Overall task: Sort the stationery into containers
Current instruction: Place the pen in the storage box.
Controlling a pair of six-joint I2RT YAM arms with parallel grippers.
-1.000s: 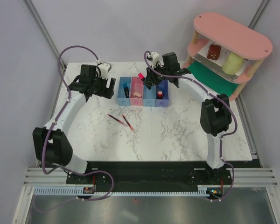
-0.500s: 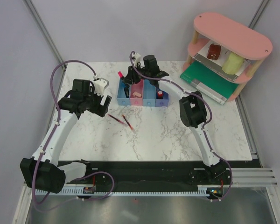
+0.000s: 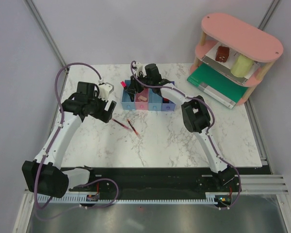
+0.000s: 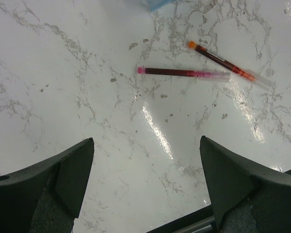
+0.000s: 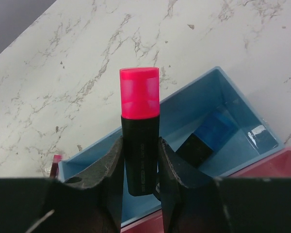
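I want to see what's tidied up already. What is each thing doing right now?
Black marker with pink cap: held up, not in a bin yet.
Right gripper: shut on that marker.
Left gripper: open, empty.
Light blue plastic bin: holds a blue-ended black marker.
Thin pink-tipped pen: lying loose on the white marble table.
Thin orange-tipped pen: lying loose on the table.

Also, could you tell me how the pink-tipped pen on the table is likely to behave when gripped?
The pink-tipped pen looks thin and round, so it may roll on the glossy table. Its slim barrel probably feels light and stiff.
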